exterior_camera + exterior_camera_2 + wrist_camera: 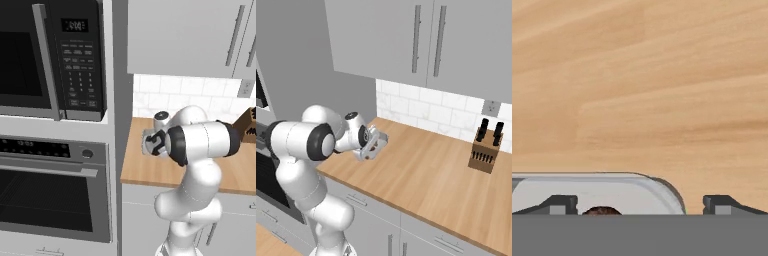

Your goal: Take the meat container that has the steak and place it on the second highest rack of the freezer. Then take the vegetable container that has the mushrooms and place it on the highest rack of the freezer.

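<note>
We see our hand [639, 206] low over the wooden bench [662, 90]. Its fingers are wide apart around the rim of a grey tray [612, 190] at the bottom left, with a brown mushroom [602, 211] inside.

kitchen: oven [52, 187], microwave [50, 57], wooden counter [426, 170]

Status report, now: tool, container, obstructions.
Tool open, low over wooden counter. One finger over pale container, the other outside its rim; something dark brown inside. Knife block far off.
</note>
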Controlling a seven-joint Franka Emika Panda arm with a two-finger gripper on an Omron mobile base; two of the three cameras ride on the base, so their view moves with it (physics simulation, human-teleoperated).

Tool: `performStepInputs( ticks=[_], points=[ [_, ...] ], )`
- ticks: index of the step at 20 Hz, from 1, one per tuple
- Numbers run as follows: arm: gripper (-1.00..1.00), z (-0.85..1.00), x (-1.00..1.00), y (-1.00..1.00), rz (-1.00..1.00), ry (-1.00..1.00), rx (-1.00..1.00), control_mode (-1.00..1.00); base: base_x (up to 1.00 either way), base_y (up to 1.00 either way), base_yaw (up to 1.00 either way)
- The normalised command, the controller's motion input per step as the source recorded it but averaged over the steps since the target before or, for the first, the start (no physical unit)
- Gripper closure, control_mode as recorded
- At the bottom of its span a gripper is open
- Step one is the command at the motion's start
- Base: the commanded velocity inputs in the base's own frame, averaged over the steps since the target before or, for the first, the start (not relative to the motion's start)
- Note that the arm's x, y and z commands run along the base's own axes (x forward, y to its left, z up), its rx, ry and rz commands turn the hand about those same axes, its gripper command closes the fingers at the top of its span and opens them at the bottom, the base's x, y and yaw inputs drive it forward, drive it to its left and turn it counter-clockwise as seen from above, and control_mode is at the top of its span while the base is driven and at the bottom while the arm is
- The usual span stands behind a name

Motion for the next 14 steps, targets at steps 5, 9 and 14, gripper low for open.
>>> performStepInputs(
  ticks=[5,9,14],
  points=[
    [1.0,-0.49,0.0,0.07,-0.03,-0.02,-0.05,-1.0,0.0,0.0,0.0],
    [1.0,-0.45,0.0,0.01,-0.03,-0.01,-0.03,-1.0,0.0,0.0,0.0],
    [1.0,-0.18,-0.05,0.0,-0.01,-0.1,0.0,-1.0,0.0,0.0,0.0]
  ],
)
